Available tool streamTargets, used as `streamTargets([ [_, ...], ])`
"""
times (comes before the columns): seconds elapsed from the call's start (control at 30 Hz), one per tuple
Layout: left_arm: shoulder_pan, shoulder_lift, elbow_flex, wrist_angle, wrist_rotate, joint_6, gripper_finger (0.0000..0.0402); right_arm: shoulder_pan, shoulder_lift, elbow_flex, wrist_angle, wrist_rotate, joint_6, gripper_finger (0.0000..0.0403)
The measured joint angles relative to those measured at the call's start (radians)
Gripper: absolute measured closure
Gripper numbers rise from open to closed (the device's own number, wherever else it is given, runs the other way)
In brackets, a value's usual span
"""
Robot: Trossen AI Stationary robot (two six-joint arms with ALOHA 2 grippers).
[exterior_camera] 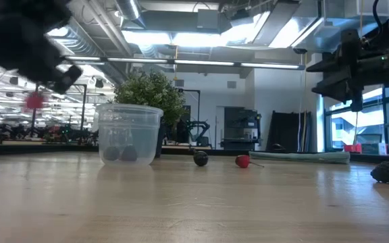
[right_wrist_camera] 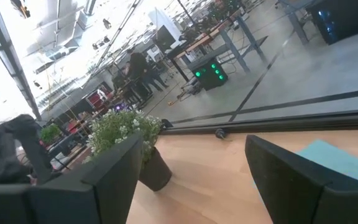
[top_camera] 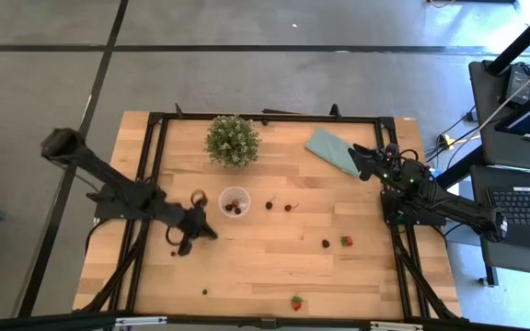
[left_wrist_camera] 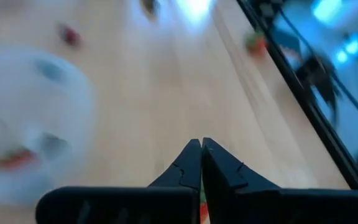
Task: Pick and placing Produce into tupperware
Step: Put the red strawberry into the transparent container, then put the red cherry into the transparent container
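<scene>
- I am keeping my eye on the clear plastic cup (top_camera: 235, 202) standing mid-table in front of the potted plant (top_camera: 232, 140); it is already holding a few berries, dark ones and a red one.
- My left gripper (top_camera: 195, 235) is hovering just beside the cup on its left, jaws pressed fully together, with a sliver of red showing beneath the closed tips in my left wrist view (possibly a strawberry, but I cannot tell whether I am really pinching it).
- Loose produce is lying out on the wood: a dark berry (top_camera: 269, 204) and a red one (top_camera: 288, 207) just right of the cup, a blackberry (top_camera: 326, 244) beside a strawberry (top_camera: 346, 241) farther right, another strawberry (top_camera: 296, 302) near the front edge.
- I am judging these berries light, soft and easily bruised, likely to roll; gripping gently across the widest part of the body seems safest, not the green top.
- My right gripper (top_camera: 364, 158) is waiting with jaws spread wide and empty, over the teal cloth (top_camera: 331, 149) at the back right.
</scene>
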State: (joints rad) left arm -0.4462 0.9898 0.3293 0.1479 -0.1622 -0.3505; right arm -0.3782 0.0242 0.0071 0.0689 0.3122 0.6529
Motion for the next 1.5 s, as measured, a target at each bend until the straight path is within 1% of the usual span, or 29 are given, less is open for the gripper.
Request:
streamTargets([
  [0.1,0.117,-0.086,0.009,0.01,0.011,0.054,0.0401,0.0,0.0,0.0,0.0,0.0,0.0,0.0115],
  [0.2,0.211,-0.135,0.045,0.05,0.025,0.123,0.0401,0.0,0.0,0.0,0.0,-0.002,-0.001,0.0115],
  [0.33,0.295,-0.133,0.089,0.057,0.045,0.2,0.0401,0.0,0.0,0.0,0.0,-0.002,-0.001,0.0115],
  [0.43,0.336,-0.095,0.097,0.049,0.079,0.202,0.0401,0.0,0.0,0.0,0.0,-0.002,-0.002,0.0115],
  [0.57,0.366,-0.006,0.096,0.042,0.079,0.205,0.0401,0.0,0.0,0.0,-0.001,-0.002,-0.002,0.0115],
  [0.77,0.384,0.135,0.096,0.083,0.08,0.205,0.0401,0.0,0.0,0.0,-0.003,-0.002,-0.003,0.0115],
  [0.93,0.406,0.213,0.096,0.096,0.079,0.205,0.0401,0.0,0.0,0.0,-0.003,-0.002,-0.005,0.0115],
  [1.1,0.425,0.25,0.096,0.099,0.079,0.203,0.0395,0.0,0.0,0.0,-0.003,-0.002,-0.006,0.0115],
  [1.23,0.426,0.246,0.096,0.104,0.078,0.202,0.0385,0.0,0.0,0.0,-0.003,-0.002,-0.006,0.0115],
  [1.5,0.425,0.24,0.096,0.164,0.078,0.204,0.0361,0.0,0.0,0.0,-0.003,-0.002,-0.008,0.0115],
])
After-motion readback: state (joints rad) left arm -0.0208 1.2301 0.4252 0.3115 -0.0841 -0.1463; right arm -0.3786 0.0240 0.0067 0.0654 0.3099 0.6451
